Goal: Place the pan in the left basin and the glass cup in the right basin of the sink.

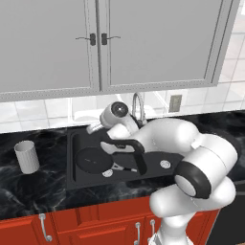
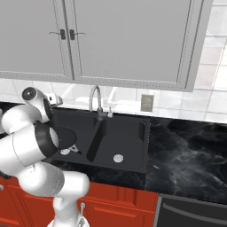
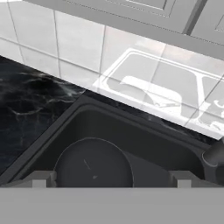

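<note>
We see the pan (image 1: 92, 159) lying flat in the left basin (image 1: 79, 143) of the sink (image 2: 133, 164), handle toward the divider. The glass cup (image 1: 27, 156) stands upright on the black counter (image 1: 33, 191) left of the sink, well apart. The right basin (image 2: 122, 142) holds only its drain. The claw (image 3: 111, 179) hovers over the pan, tips spread, gripping nothing. The arm blocks much of the sink; the faucet (image 2: 94, 99) rises behind it.

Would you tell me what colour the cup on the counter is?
Pale grey-white cup, clearest in the left base view.
</note>
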You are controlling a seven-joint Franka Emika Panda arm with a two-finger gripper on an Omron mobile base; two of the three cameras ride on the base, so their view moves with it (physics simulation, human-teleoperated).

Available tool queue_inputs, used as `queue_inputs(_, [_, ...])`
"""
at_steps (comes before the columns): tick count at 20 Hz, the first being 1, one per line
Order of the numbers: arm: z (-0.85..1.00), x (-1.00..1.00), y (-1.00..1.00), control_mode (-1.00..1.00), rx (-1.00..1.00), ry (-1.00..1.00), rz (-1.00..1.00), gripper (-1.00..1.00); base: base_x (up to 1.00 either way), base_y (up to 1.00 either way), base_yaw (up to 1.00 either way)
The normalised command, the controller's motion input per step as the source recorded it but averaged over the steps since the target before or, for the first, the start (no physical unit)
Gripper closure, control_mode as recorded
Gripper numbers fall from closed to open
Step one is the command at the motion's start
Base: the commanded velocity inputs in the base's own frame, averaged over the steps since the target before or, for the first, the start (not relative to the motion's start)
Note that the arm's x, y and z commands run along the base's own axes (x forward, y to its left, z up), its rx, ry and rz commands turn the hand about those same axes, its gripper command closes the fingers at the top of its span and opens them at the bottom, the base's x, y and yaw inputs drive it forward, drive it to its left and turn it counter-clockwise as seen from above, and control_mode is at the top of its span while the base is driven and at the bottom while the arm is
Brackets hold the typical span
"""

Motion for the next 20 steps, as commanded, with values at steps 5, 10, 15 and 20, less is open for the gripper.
queue_inputs(5, [-0.01, 0.0, 0.03, -1.0, 0.0, 0.08, -0.03, -1.0, 0.0, 0.0, 0.0])
queue_inputs(10, [-0.18, -0.05, 0.0, -1.0, 0.0, 0.14, -0.01, -1.0, 0.0, 0.0, 0.0])
queue_inputs(15, [-0.03, -0.08, 0.0, -1.0, 0.04, 0.11, 0.0, -1.0, 0.0, 0.0, 0.0])
queue_inputs(20, [0.0, 0.0, 0.21, -1.0, 0.0, 0.01, 0.0, -1.0, 0.0, 0.0, 0.0])
